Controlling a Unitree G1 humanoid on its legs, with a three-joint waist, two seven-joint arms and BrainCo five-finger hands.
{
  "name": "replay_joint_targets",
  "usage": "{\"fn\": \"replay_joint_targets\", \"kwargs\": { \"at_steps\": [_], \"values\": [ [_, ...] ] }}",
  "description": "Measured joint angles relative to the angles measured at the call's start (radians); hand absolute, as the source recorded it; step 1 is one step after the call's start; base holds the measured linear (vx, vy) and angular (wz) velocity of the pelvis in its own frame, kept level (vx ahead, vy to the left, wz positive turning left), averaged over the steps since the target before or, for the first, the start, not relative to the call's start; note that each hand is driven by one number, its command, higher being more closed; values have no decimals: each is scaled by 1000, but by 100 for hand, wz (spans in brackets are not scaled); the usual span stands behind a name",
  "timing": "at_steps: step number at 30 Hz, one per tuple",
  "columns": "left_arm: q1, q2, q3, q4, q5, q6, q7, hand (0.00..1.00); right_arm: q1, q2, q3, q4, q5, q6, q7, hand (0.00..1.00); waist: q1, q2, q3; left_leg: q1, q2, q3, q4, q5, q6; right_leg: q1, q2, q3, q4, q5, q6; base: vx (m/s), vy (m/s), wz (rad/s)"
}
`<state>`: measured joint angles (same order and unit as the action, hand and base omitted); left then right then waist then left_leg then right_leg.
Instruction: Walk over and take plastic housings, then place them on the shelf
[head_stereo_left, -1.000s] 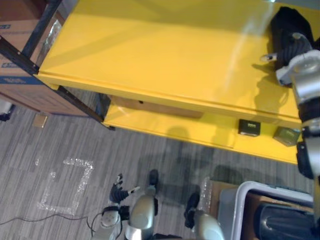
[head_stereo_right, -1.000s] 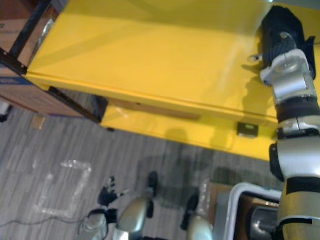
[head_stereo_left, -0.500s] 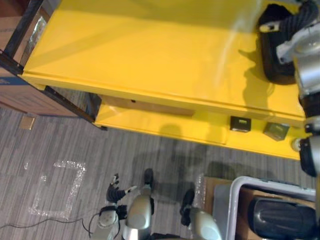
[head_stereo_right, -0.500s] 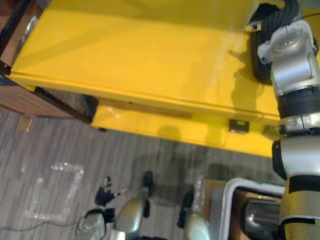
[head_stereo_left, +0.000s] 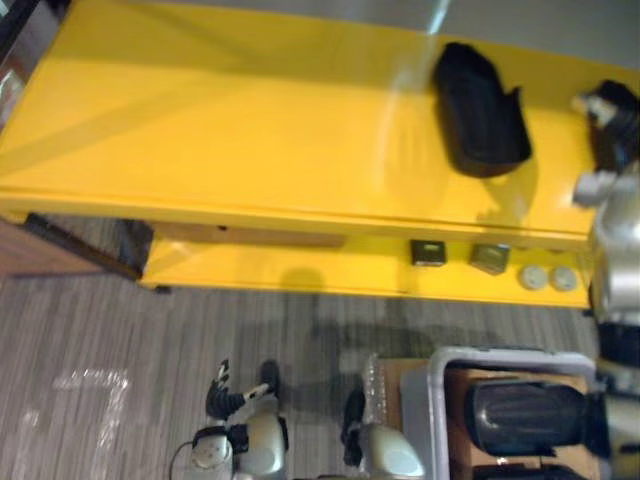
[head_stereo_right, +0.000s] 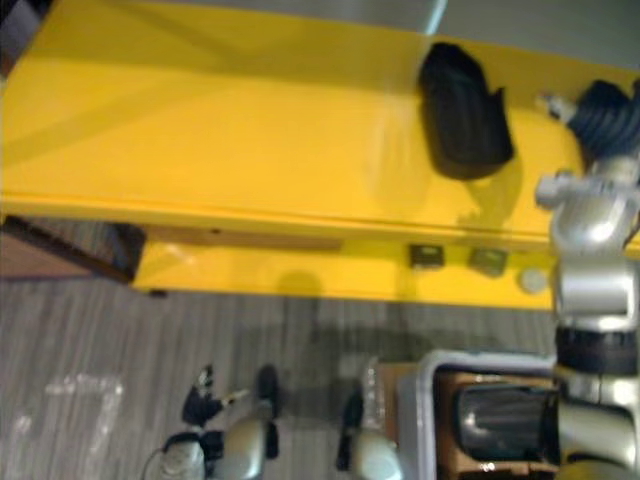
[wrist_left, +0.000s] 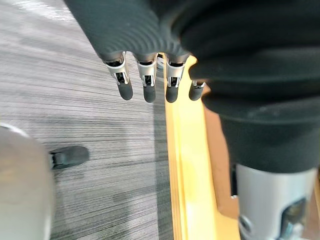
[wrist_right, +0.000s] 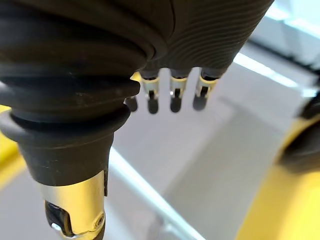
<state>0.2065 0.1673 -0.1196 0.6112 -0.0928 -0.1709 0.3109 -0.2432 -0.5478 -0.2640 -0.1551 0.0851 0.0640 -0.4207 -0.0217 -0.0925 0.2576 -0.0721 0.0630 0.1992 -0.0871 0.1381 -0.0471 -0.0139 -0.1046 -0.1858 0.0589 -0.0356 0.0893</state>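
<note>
1. The plastic housing (head_stereo_left: 480, 110) lies flat on the top of the yellow shelf (head_stereo_left: 200, 130), toward its right part and well back from the near edge. A second housing (head_stereo_left: 522, 415) sits in the bin (head_stereo_left: 434, 400) on the floor at the near right
2. The right hand (head_stereo_right: 600, 108) hovers over the right end of the shelf, just right of the housing and apart from it. Its fingers (wrist_right: 175, 97) are straight, a little spread, and hold nothing
3. The left hand (head_stereo_left: 222, 393) hangs low at the near left above the floor, its fingers (wrist_left: 147, 87) straight, relaxed and empty
4. The arm probably has to come back toward the bin next. If it swings left on the way, the fingers or wrist could clip the housing's right side and slide or turn it on the glossy shelf
5. Turning toward the bin with the arm low over the shelf could drag the wrist across the shelf's near edge
6. Setting the next housing down too close to this one could knock it toward the near edge. The free room is on the left
7. A second ago and half a second ago the right hand lay on the housing; now it is off it, to the right, and the housing lies free
8. The whole view has shifted since then, so more of the bin shows. That is the camera moving, not the shelf. The left hand hangs as it did
</note>
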Motion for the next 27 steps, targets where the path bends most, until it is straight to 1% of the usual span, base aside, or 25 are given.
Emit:
{"fn": "replay_joint_targets", "kwargs": {
  "at_steps": [1,2,3,4,5,6,7,8,9,10,12,13,16,18,20,21,22,24,27],
  "values": [
    [0,-3,5,5,7,0,1,0,32,24,-6,-6,1,-29,0,0,-1,1,-10,9,2,9,0,-4,0,4,1,11,-1,0,0,44,-8,-38],
    [-1,-12,17,17,23,-1,2,0,102,72,-26,-17,8,-94,5,0,-13,4,-30,21,3,18,0,-8,-2,15,2,21,-6,-1,0,30,-10,-28],
    [-3,-23,30,36,24,-1,4,0,163,113,-38,-26,22,-144,4,0,-24,9,-52,26,4,23,-1,-11,-3,16,3,25,-12,-3,0,24,-7,-19],
    [-3,-25,32,43,23,-1,9,0,192,133,-43,-26,22,-170,5,0,-27,11,-60,30,5,26,-1,-13,-4,17,3,29,-13,-3,0,16,3,-14],
    [-3,-30,34,50,24,-1,17,0,246,173,-58,-26,22,-215,9,0,-30,13,-69,36,5,30,-1,-14,-4,20,3,34,-13,-4,0,6,6,-9],
    [-3,-34,42,65,25,-2,21,0,289,216,-66,-26,21,-247,7,0,-37,15,-78,37,4,29,-1,-15,-5,21,3,34,-13,-6,3,7,11,-4],
    [-3,-37,48,77,25,-2,21,0,303,238,-66,-26,20,-261,4,0,-42,17,-81,38,4,29,-1,-15,-5,23,3,34,-13,-7,4,0,0,0],
    [2,-48,71,90,26,-1,21,0,331,281,-66,-25,19,-292,0,0,-48,20,-88,39,2,30,-1,-18,-7,23,1,37,-13,-7,6,0,0,0],
    [2,-55,83,101,26,-2,22,0,354,308,-65,-25,19,-308,-6,0,-47,21,-94,38,1,31,-1,-20,-7,23,0,41,-14,-6,7,0,38,-2],
    [3,-60,92,115,27,-2,21,0,382,343,-64,-22,21,-340,-19,0,-46,23,-98,39,-1,33,-1,-24,-7,23,-1,47,-16,-6,8,6,43,-2],
    [17,-64,107,118,26,-1,16,0,412,391,-55,-22,21,-381,-39,0,-47,28,-102,39,-5,37,-1,-26,-5,23,-5,51,-19,-6,8,12,50,-5],
    [27,-64,109,121,26,-1,11,0,433,421,-55,-19,19,-395,-48,0,-46,32,-106,40,-7,43,-1,-28,-2,23,-8,54,-20,-4,10,20,48,-8],
    [37,-77,118,156,28,0,-13,0,465,460,-48,40,-3,-393,-80,0,-45,38,-113,59,-14,65,-1,-37,2,33,-16,73,-23,-2,15,35,48,-18],
    [37,-80,121,158,32,3,-25,0,478,481,-43,55,1,-393,-88,0,-44,39,-115,70,-14,83,-1,-43,3,34,-19,82,-23,0,18,30,29,-23],
    [39,-90,127,166,37,8,-58,0,499,503,-27,56,2,-405,-105,0,-46,45,-126,77,-14,111,-1,-50,1,31,-18,105,-24,1,20,38,34,-31],
    [38,-95,131,166,41,8,-60,0,503,507,-27,55,2,-410,-106,0,-46,45,-126,83,-13,119,-1,-53,1,30,-18,111,-26,2,19,36,29,-37],
    [36,-107,141,164,72,15,-78,0,515,511,-26,52,2,-412,-106,0,-46,45,-131,90,-11,139,-2,-57,-1,27,-17,129,-29,5,19,20,17,-41],
    [36,-110,141,163,99,30,-115,0,532,510,-17,39,1,-412,-106,0,-46,46,-145,91,-5,172,-2,-63,-4,11,-11,160,-30,9,17,33,12,-46],
    [23,-103,140,195,98,43,-143,0,533,511,-10,38,0,-416,-106,0,-50,49,-151,115,-3,204,0,-81,-11,14,-6,201,-39,16,25,50,8,-44]
  ]
}}
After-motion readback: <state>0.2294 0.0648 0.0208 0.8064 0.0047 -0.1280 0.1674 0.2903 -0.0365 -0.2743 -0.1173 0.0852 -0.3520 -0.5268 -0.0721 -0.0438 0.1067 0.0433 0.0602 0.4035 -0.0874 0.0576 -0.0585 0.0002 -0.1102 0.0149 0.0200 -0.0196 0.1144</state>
